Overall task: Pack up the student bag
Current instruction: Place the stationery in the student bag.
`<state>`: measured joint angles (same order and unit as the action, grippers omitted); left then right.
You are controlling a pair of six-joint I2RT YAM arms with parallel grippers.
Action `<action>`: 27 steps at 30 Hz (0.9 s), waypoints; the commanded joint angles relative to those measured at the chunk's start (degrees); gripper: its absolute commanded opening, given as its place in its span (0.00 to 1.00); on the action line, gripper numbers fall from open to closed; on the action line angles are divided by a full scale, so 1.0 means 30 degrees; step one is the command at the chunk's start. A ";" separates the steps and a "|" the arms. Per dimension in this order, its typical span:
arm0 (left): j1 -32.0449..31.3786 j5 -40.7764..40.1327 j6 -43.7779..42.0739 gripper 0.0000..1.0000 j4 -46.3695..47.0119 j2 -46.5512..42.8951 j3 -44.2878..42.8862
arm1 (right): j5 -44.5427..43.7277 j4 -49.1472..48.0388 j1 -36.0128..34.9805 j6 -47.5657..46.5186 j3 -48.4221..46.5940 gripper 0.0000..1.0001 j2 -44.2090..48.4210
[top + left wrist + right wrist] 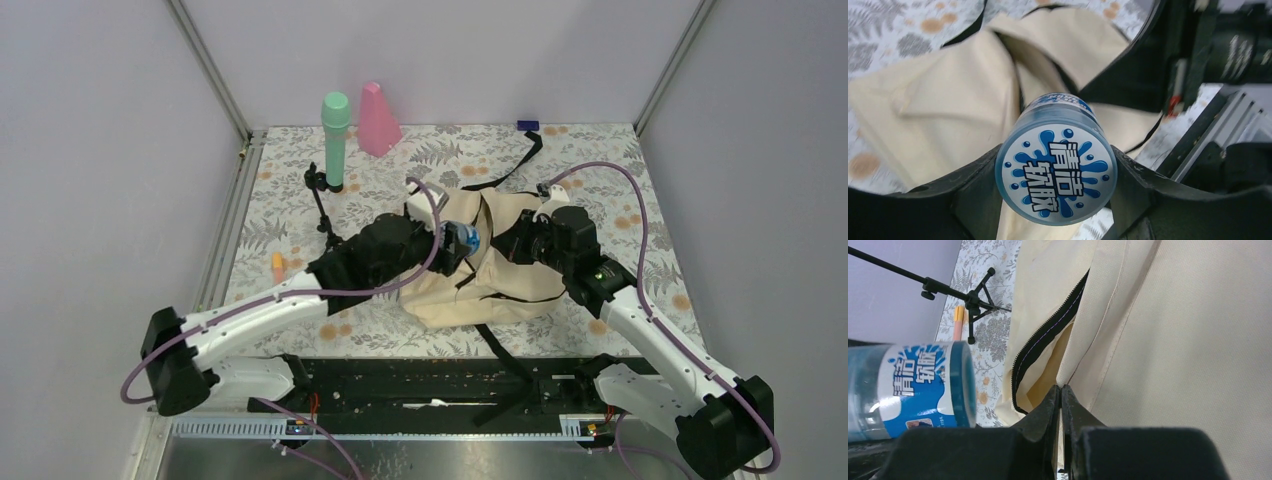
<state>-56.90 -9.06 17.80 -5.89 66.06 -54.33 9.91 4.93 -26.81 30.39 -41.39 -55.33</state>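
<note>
Here, student bag (505,285) lies slumped at centre of floral table (600,160): cream fabric, black zipper (1048,335) gaping partly open, black straps trailing toward 12 and 6 o'clock. Left gripper (455,242), over bag's 10 o'clock side, clamps round blue tub (1055,172). Lid reads 清洁软胶 in white characters on blue splash; same wording on side label, smaller print unreadable. Right gripper (1061,390), at bag's 2 o'clock side, jaws closed, pinches cream fabric fold just beside zipper.

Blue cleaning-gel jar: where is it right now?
Top view, centre: the jar is clamped in the left tool over the student bag's left side, beside its open zipper.
</note>
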 commanded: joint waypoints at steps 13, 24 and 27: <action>0.1316 0.2496 0.2518 0.27 0.7880 0.4401 -0.2206 | 0.0623 -0.0559 0.0121 0.0013 -0.1281 0.00 0.1696; 0.1646 0.3890 0.2876 0.27 0.8374 0.4453 -0.1221 | 0.0080 -0.0260 0.0116 -0.0027 -0.1263 0.00 0.1972; 0.1645 0.3991 0.2647 0.27 0.7884 0.4666 -0.1155 | -0.0007 -0.0074 0.0110 -0.0080 -0.1401 0.00 0.2019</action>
<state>-52.23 0.34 25.47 12.38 80.86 -57.67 9.93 8.29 -26.57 30.39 -41.39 -51.79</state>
